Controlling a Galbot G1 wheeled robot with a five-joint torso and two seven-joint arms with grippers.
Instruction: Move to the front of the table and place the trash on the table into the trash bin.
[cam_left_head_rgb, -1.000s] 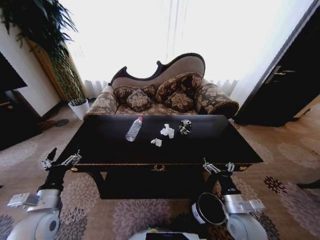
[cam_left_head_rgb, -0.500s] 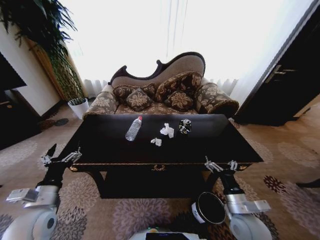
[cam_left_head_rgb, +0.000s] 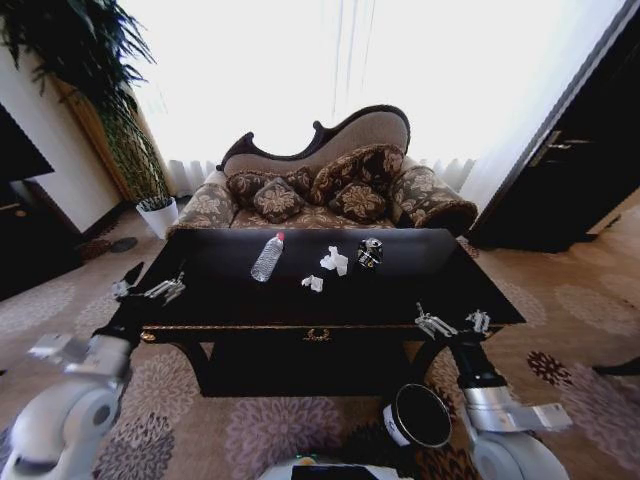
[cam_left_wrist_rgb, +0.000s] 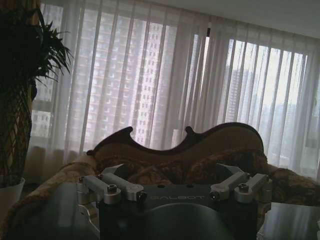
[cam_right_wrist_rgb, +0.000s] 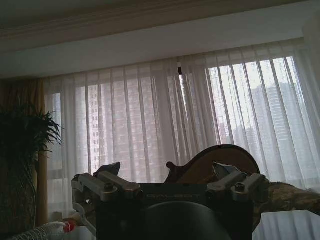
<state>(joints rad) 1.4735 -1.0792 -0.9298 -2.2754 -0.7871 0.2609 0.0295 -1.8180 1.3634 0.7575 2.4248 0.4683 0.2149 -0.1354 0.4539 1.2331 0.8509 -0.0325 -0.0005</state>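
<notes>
The glossy black table (cam_left_head_rgb: 250, 305) with gold trim stands right in front of me. On its middle lie the trash items: two white tissue lumps (cam_left_head_rgb: 335, 261) (cam_left_head_rgb: 313, 284) and a small black-and-white can (cam_left_head_rgb: 370, 252). The round dark trash bin (cam_left_head_rgb: 420, 416) sits on the carpet below the table's front edge, by my right arm. My left gripper (cam_left_head_rgb: 150, 287) hovers open at the table's left front corner, empty, its fingers (cam_left_wrist_rgb: 102, 186) spread wide. My right gripper (cam_left_head_rgb: 452, 322) is open and empty over the front edge to the right, with its fingers (cam_right_wrist_rgb: 107, 184) spread too.
A clear plastic bottle (cam_left_head_rgb: 268, 257) with a red cap lies left of the tissues, its cap end (cam_right_wrist_rgb: 67, 226) also visible in the right wrist view. A patterned sofa (cam_left_head_rgb: 330, 195) stands behind the table. A white plant pot (cam_left_head_rgb: 158, 215) is at the back left, a dark door (cam_left_head_rgb: 570, 160) at the right.
Both arms have risen. The left gripper moved up and inward to the table's left front corner; the right gripper lifted and shifted slightly right. Trash and bin are unmoved.
</notes>
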